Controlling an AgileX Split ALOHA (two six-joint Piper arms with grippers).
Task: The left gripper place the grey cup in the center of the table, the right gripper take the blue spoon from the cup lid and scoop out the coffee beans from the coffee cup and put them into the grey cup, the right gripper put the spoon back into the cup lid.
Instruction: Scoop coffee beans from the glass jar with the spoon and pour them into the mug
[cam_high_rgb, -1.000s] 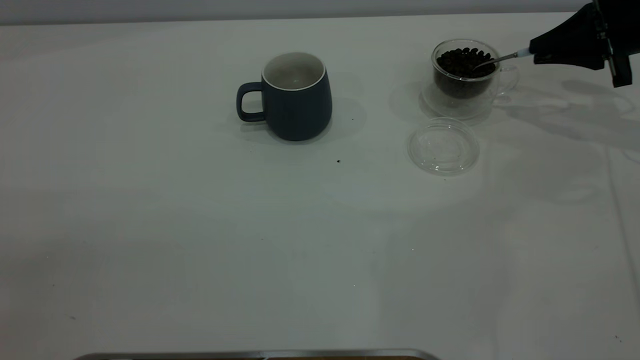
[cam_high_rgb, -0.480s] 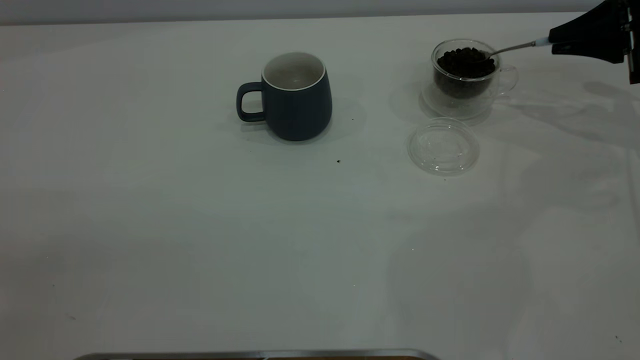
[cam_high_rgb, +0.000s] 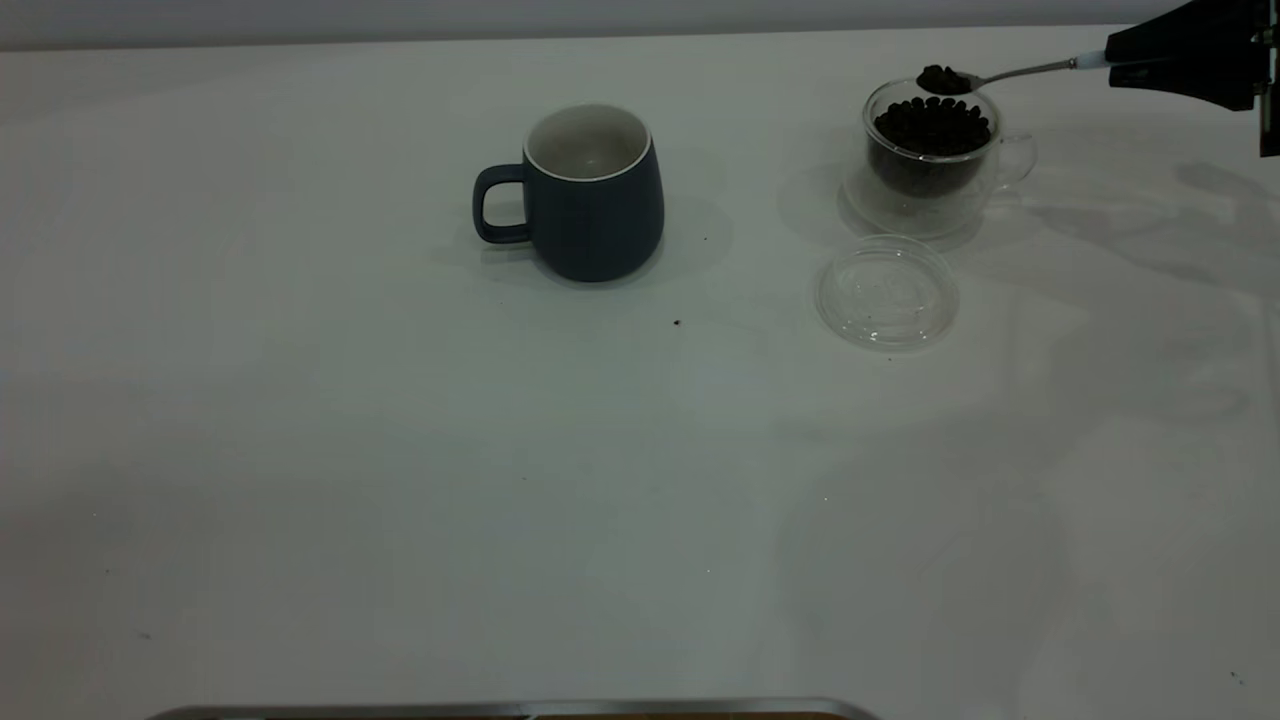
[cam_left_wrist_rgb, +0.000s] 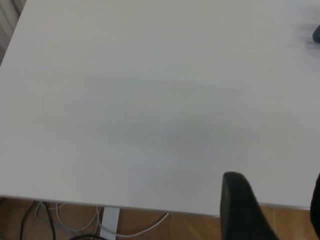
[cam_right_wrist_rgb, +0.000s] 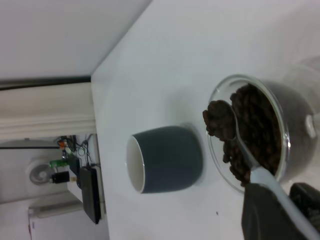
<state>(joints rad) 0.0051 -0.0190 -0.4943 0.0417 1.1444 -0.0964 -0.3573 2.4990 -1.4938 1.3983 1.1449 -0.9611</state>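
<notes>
Holding the spoon (cam_high_rgb: 1010, 73) by its pale blue handle, my right gripper (cam_high_rgb: 1120, 62) sits at the far right edge of the table (cam_high_rgb: 400, 450), its fingers clamped on the handle end. The metal stem reaches out level from my fingers toward the glass coffee cup (cam_high_rgb: 932, 150), and the bowl of the spoon hangs just above the cup's rim, heaped with a small load of coffee beans (cam_high_rgb: 941, 79). From my right wrist I see the same thing: the loaded spoon (cam_right_wrist_rgb: 235, 135) hovers over the beans that fill the glass cup (cam_right_wrist_rgb: 250, 135), clear of them.

The grey cup (cam_high_rgb: 590, 195) stands upright near the middle of the table, well apart from the coffee cup, its handle turned away from it; what I can see of its pale inside looks bare. The clear cup lid (cam_high_rgb: 887, 291) lies flat on the table just in front of the coffee cup, with nothing resting in it. A dark speck (cam_high_rgb: 677, 322) lies on the table between the grey cup and the lid.

My left gripper (cam_left_wrist_rgb: 272, 210) is parked over the table's edge, away from everything, fingers spread apart with nothing between them.
</notes>
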